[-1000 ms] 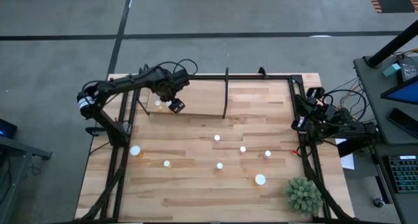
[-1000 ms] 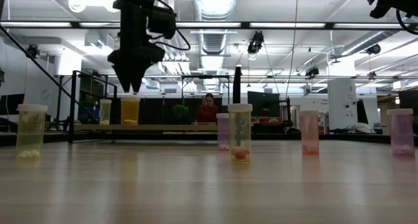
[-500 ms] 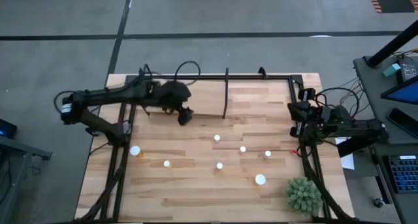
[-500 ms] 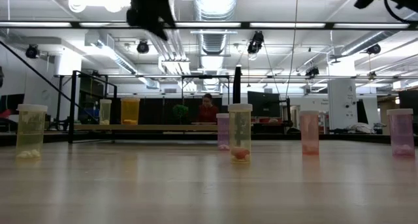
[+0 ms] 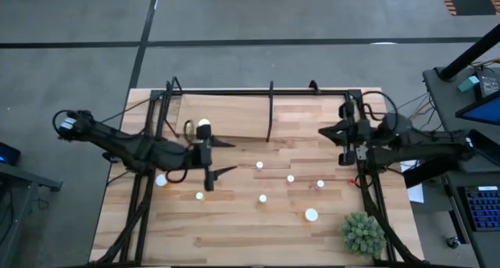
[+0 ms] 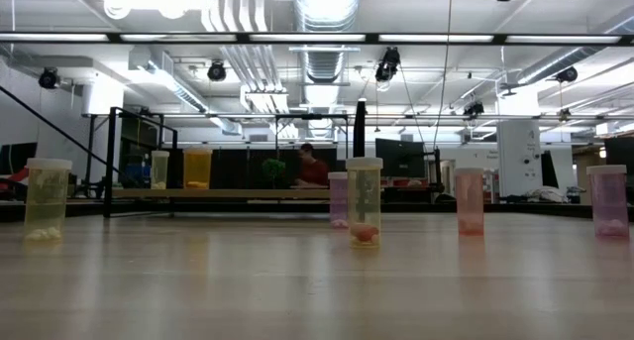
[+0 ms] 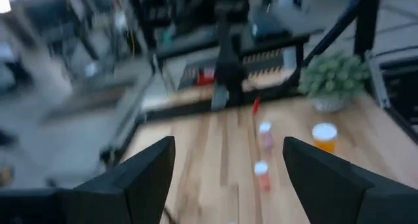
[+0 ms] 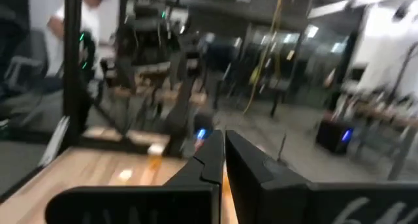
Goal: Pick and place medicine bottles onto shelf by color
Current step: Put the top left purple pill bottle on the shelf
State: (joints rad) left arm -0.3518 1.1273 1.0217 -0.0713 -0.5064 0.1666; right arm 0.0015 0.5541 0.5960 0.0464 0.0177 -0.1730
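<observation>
Between placements: your left gripper, fingers spread and empty, has drawn back up from the shelf; right gripper is closed.

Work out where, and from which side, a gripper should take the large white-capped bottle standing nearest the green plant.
Grip the large bottle around its round body just below the cap, coming down from above. It stands upright and apart from the other bottles, so the fingers can probably straddle it. The plant is close by, so keep them clear of that side.
</observation>
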